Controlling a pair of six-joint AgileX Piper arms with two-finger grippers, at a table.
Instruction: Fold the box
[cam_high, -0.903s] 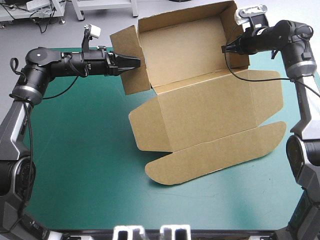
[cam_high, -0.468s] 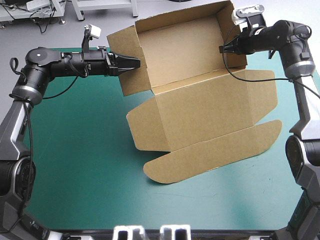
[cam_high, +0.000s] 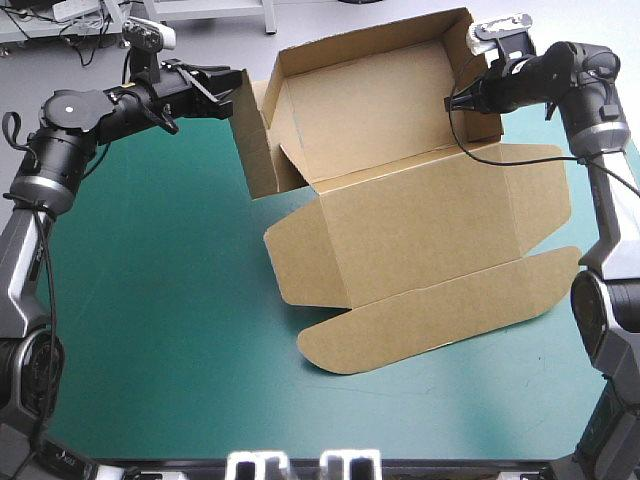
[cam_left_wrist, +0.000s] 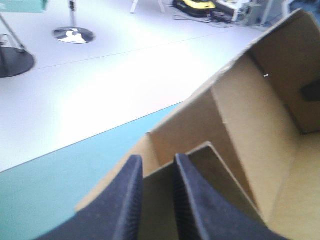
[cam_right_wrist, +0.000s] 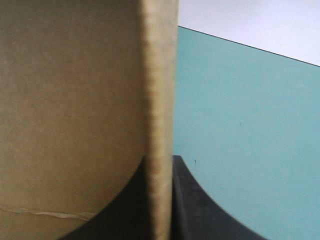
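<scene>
The brown box (cam_high: 400, 215) lies at the far half of the teal-green table (cam_high: 150, 300), its back and side walls raised and its lid flat toward the front with a rounded flap (cam_high: 440, 315). My left gripper (cam_high: 237, 85) sits at the top edge of the left wall, part open. In the left wrist view its fingertips (cam_left_wrist: 157, 172) are at that wall of the box (cam_left_wrist: 250, 125). My right gripper (cam_high: 452, 100) is shut on the right wall. The right wrist view shows the board edge of the box (cam_right_wrist: 159, 100) between the fingers (cam_right_wrist: 187, 200).
The raised back wall stands close to the table's far edge (cam_high: 200, 118). Bare teal-green cover spreads to the left of the box and along the front edge (cam_high: 300, 430). The lid's right tab (cam_high: 540, 190) reaches near the right arm.
My left gripper has risen from the outer face of the left wall to its top edge. That wall has swung more upright and inward, and the box has shifted slightly right.
</scene>
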